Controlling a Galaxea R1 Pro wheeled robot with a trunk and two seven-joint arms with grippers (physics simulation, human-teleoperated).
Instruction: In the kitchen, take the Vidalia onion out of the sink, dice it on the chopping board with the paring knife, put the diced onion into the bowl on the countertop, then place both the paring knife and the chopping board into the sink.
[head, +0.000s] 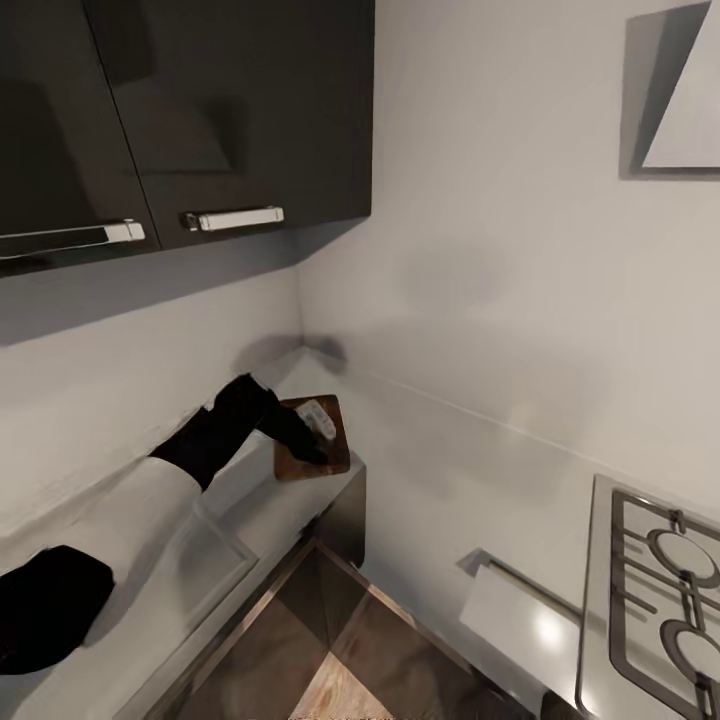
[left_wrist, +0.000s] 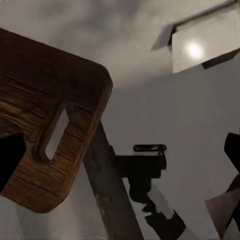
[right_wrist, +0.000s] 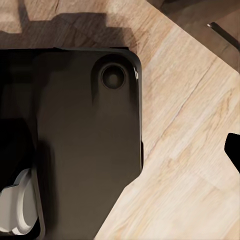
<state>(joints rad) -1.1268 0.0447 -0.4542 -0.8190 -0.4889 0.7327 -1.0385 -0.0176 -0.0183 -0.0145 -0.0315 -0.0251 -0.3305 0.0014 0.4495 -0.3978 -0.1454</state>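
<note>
Your left gripper (head: 312, 440) is at the chopping board (head: 318, 462), which lies on the counter (head: 255, 505), near the corner under the 2 dark wall cabinets (head: 190, 110). Open, its fingers wide apart. Right gripper: its opening can't be told; the wrist camera faces wood floor (right_wrist: 195, 165) and the robot's dark base (right_wrist: 87, 145).

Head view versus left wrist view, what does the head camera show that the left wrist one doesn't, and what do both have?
Head view alone: the dark wall cabinets with metal handles, the stove grates, the grey countertop and the left arm reaching to the board. Left wrist view alone: the slot-shaped handle hole through the board, seen close, and a bright light patch. Both show the chopping board; the gripper isn't clamping it.
</note>
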